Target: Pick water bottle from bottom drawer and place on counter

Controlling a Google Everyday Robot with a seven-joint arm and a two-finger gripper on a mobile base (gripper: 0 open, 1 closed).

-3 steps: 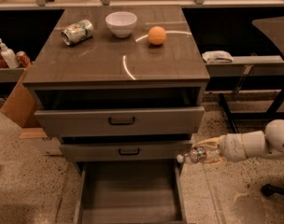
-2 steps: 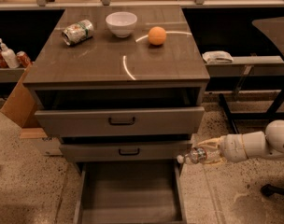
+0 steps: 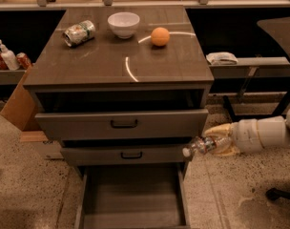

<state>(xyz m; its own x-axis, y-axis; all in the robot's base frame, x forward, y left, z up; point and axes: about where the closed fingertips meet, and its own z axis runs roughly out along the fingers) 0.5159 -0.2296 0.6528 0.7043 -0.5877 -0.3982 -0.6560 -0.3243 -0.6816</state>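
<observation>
My gripper [image 3: 216, 142] reaches in from the right and is shut on the water bottle [image 3: 200, 146], a small clear bottle held on its side with its white cap pointing left. It hangs beside the right edge of the cabinet, level with the middle drawer front, above the right wall of the bottom drawer [image 3: 133, 199]. That drawer is pulled out and its floor is bare. The counter [image 3: 102, 61], a glossy dark top with curved light streaks, lies above and to the left of the bottle.
On the counter stand a crushed green-and-white can [image 3: 79, 32], a white bowl [image 3: 123, 24] and an orange [image 3: 160, 36]. Two upper drawers [image 3: 123, 124] stick out slightly. A cardboard box [image 3: 18, 104] is left of the cabinet; a white pump bottle [image 3: 7, 56] sits on the left shelf.
</observation>
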